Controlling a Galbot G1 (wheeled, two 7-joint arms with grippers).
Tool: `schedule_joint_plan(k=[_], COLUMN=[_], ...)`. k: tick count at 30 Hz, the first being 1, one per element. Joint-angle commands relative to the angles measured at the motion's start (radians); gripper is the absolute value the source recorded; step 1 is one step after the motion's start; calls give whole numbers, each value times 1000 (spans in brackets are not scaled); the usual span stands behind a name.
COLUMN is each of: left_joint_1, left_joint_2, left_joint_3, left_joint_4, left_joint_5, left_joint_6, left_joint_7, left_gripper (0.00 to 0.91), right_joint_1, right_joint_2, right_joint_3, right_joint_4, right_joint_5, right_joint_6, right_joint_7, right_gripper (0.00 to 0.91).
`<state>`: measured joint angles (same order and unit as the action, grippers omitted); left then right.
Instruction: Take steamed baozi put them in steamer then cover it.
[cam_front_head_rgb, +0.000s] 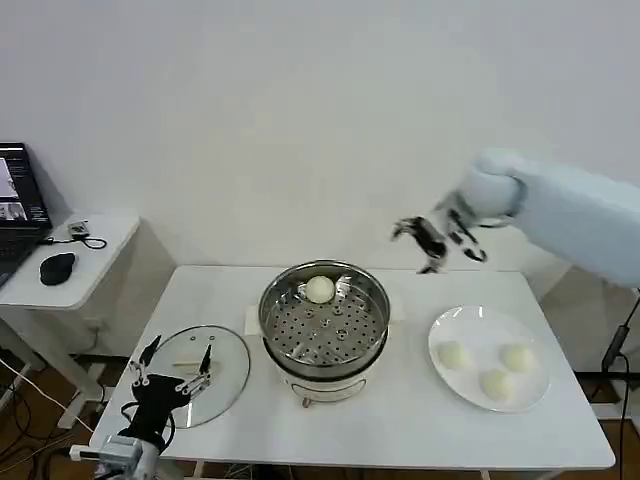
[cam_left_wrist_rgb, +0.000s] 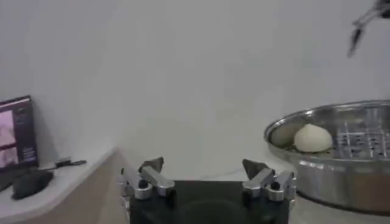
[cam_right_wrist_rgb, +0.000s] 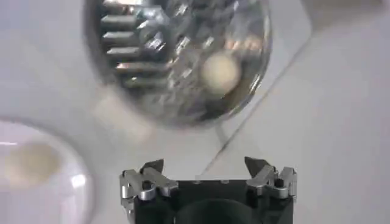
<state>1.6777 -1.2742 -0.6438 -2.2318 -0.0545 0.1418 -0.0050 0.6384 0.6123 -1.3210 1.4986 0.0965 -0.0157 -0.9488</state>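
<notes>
**One bun in, three on the plate**

I saw one baozi (cam_front_head_rgb: 319, 289) on the steamer (cam_front_head_rgb: 324, 330) tray's far side, three left on the white plate (cam_front_head_rgb: 489, 358). Right tool (cam_front_head_rgb: 425, 243) hung wide and empty above the bench (cam_front_head_rgb: 400, 420); left tool (cam_front_head_rgb: 170, 372) wide over the glass lid (cam_front_head_rgb: 232, 365). No legible labels.

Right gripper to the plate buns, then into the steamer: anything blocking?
Nothing visible. The right gripper hangs open above the table behind the plate; three baozi lie uncovered. The steamer is open, its lid aside.

Even bright light; right wrist view motion-blurred, steamer (cam_right_wrist_rgb: 177, 58) glare.
</notes>
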Motion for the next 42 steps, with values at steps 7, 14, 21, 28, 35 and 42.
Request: schedule_joint_plan(k=[7, 14, 21, 28, 35, 42], left_joint_1=[-20, -20, -17, -14, -11, -13], left_joint_2=[3, -2, -8, -12, -15, -15], left_joint_3=[28, 27, 24, 18, 16, 13], left_joint_4=[28, 45, 49, 43, 43, 48], left_joint_5=[9, 18, 26, 30, 31, 32], left_joint_6=[-1, -1, -1, 0, 0, 0], left_joint_7=[1, 1, 1, 0, 1, 1], left_gripper=[907, 907, 907, 907, 907, 907], right_joint_1=[-328, -511, -650, -670, -692, -702], right_joint_2=[-249, -214, -141, -60, 14, 71], right_joint_3=[124, 267, 391, 414, 437, 441], right_joint_4=[116, 64, -55, -160, -223, -263], right_joint_5=[-23, -65, -111, -117, -125, -147], right_joint_6=[-204, -226, -207, -187, -173, -173], right_joint_7=[46, 54, 34, 12, 14, 19], right_gripper=[907, 907, 907, 907, 907, 907])
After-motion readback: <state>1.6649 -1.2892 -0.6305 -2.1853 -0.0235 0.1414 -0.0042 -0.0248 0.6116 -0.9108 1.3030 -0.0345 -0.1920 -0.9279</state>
